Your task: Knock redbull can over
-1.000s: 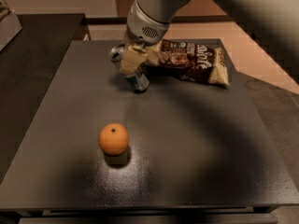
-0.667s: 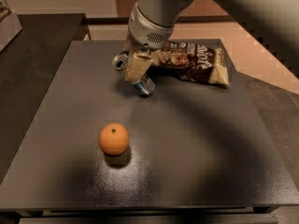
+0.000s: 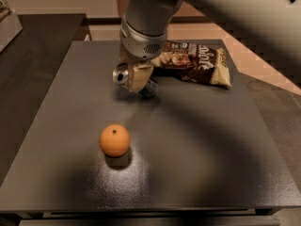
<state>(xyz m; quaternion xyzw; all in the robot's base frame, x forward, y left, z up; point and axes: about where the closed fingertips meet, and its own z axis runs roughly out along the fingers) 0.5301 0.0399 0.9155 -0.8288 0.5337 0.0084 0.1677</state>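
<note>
The redbull can (image 3: 148, 87) is slim and silver with blue patches. It is tilted far over at the back middle of the dark table (image 3: 197, 140), its shiny top (image 3: 122, 73) pointing left and its base low to the right. My gripper (image 3: 138, 76) comes down from above and is shut on the can's middle, with a cream finger pad (image 3: 139, 75) across its near side. The grey wrist above hides the far side of the can.
An orange fruit (image 3: 114, 140) sits toward the front left of the table. A brown snack bag (image 3: 195, 62) lies flat at the back right, just behind the gripper. A darker counter (image 3: 33, 55) adjoins the table on the left.
The can has tipped further over: its top has dropped and its base has slid a little to the right, with the gripper following. The orange and the bag have not moved.
</note>
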